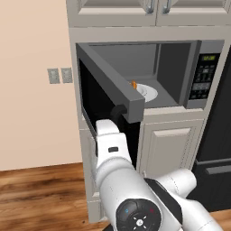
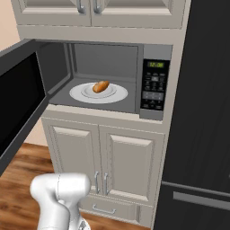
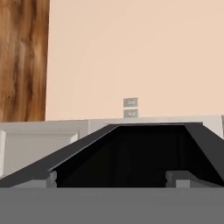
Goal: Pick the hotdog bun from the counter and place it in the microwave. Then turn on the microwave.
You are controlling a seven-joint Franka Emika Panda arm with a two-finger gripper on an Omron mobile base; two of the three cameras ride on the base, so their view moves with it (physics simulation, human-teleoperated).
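Left base view: the wide grey-framed microwave (image 1: 180,72) stands with its black-glass door (image 1: 110,85) swung out toward the robot. The white arm reaches up in front of the door's outer face near the free edge, and the hand is in view there. Inside the cavity, the small tan-orange hotdog bun (image 1: 134,84) lies on a round white plate (image 1: 149,92). The placing step appears complete; the step in hand is judged to be closing the door.

Right base view: the bun (image 2: 101,86) sits near the middle of the plate (image 2: 81,93), well clear of the cavity opening, so the door should not strike it. The dark keypad with its green display (image 2: 155,85) is on the right of the frame, next to the tall black fridge (image 2: 206,112). The door (image 2: 20,94) projects far to the left.

Hand view: the gripper (image 3: 112,178) has its fingertips (image 3: 46,178) spread wide with nothing between them. They point at the dark door panel (image 3: 131,153), which lies just ahead.

Procedure: keep the fingers apart and push on the outer face near the free edge, not near the hinge. Follow the door's arc steadily until it seats. Avoid a glancing contact, which could slip off the edge. Only then move to the keypad.
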